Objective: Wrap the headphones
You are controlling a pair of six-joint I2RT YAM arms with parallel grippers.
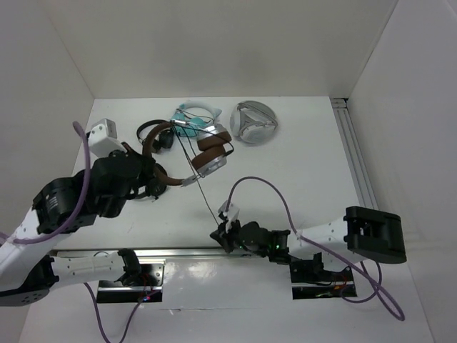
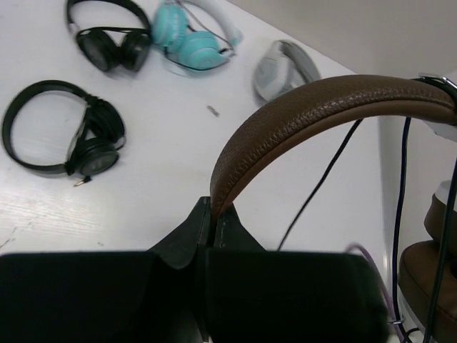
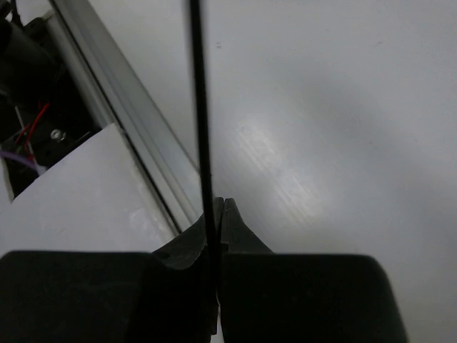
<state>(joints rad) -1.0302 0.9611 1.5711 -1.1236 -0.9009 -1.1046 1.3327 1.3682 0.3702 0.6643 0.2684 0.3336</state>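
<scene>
The headphones (image 1: 212,158) have a brown headband, brown pads and silver earcups, and are held up in the air, left of the table's middle. My left gripper (image 1: 154,183) is shut on the brown headband (image 2: 300,118); in the left wrist view its fingertips (image 2: 214,214) pinch the band near its middle. The thin black cable (image 1: 203,193) runs taut from the earcups down to my right gripper (image 1: 219,232). The right wrist view shows that gripper (image 3: 220,209) shut on the cable (image 3: 200,107), near the table's front rail.
A black pair (image 2: 64,136), another black pair (image 2: 107,36), a teal pair (image 2: 189,39) and a grey pair (image 2: 285,68) lie at the back. An aluminium rail (image 1: 178,251) runs along the front edge and another (image 1: 353,150) along the right side.
</scene>
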